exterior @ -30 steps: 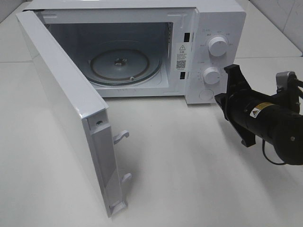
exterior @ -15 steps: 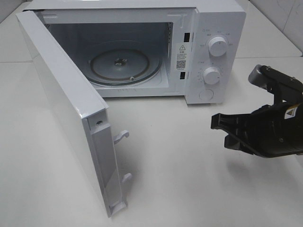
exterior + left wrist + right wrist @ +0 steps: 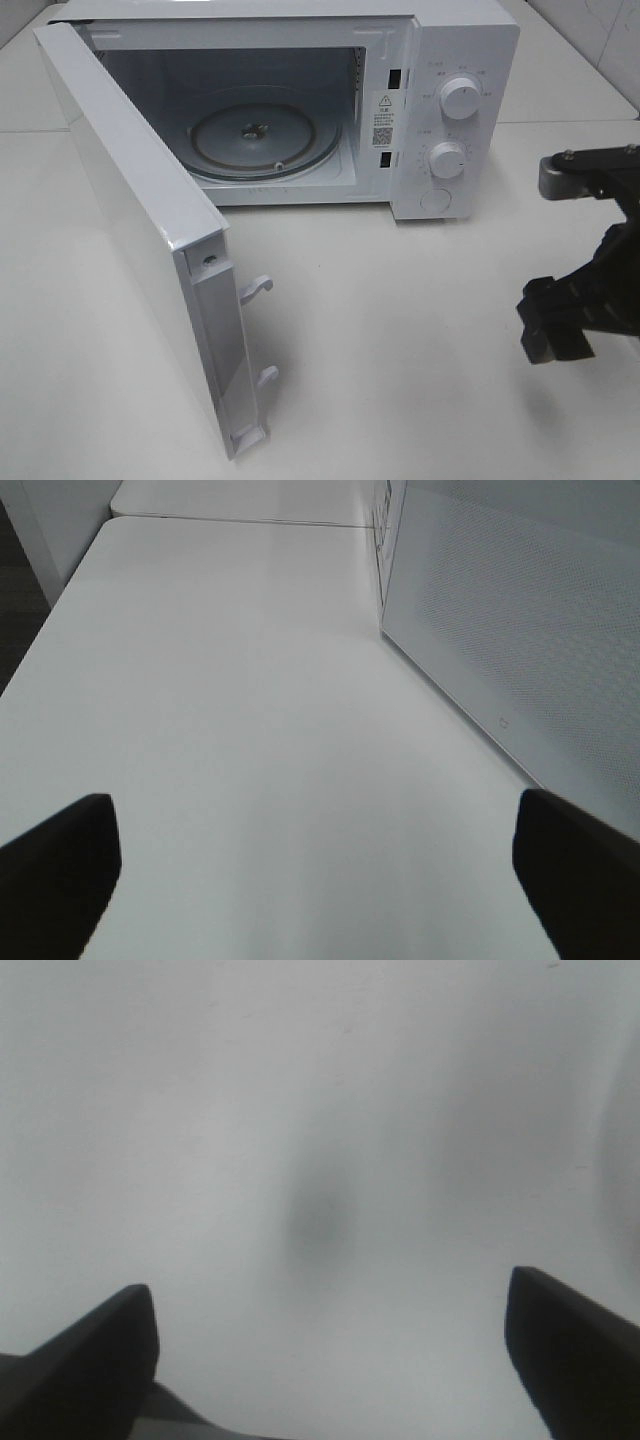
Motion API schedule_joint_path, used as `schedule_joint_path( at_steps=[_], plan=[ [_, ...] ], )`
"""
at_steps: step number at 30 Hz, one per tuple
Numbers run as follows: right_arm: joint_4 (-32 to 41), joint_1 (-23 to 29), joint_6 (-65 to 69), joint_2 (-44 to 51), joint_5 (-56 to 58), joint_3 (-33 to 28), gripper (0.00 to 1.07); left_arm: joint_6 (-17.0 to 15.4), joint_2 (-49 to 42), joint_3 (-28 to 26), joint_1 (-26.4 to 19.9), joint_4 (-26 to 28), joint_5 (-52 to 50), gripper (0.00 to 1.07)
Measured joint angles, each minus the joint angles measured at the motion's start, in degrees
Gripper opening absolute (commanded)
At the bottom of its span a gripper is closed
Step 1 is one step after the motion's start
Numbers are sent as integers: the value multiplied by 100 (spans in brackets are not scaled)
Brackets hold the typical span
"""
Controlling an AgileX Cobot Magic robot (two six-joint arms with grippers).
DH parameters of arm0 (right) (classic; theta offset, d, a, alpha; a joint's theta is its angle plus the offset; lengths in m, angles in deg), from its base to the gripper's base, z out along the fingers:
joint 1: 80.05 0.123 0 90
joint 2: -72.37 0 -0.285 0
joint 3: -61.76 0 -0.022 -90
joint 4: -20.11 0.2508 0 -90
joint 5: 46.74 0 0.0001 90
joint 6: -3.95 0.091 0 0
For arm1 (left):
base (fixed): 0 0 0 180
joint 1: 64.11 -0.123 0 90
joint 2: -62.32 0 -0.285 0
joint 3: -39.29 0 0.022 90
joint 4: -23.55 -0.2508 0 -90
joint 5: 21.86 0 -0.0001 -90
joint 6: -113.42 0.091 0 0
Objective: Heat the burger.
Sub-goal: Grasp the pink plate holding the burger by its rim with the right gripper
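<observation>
white boxy microwave (image 3: 440, 60), door (image 3: 120, 190) wide | round glass plate (image 3: 265, 140) inside | smooth white table (image 3: 400, 340) | left gripper (image 3: 315, 850), right gripper (image 3: 330, 1330): spread, empty

Glossy white microwave (image 3: 470, 35), glass turntable (image 3: 265, 140), smooth matt table (image 3: 400, 330).

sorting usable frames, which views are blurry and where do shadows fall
Right wrist view: blurred, a dim shadow patch on the table between the fingers. Left wrist view: sharper, the dot mesh on the microwave door readable. Exterior high view: crisp, soft shadow beside that door.
</observation>
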Motion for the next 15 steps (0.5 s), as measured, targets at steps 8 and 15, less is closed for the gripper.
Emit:
schedule_joint_path(
  at_steps=[8, 15],
  plan=[
    [-819, -854, 149, -395, 573, 607, 98, 0, 0, 0, 0, 0, 0, 102],
    [-900, -1793, -332, -940, 636, 997, 88, 0, 0, 0, 0, 0, 0, 102]
  ],
)
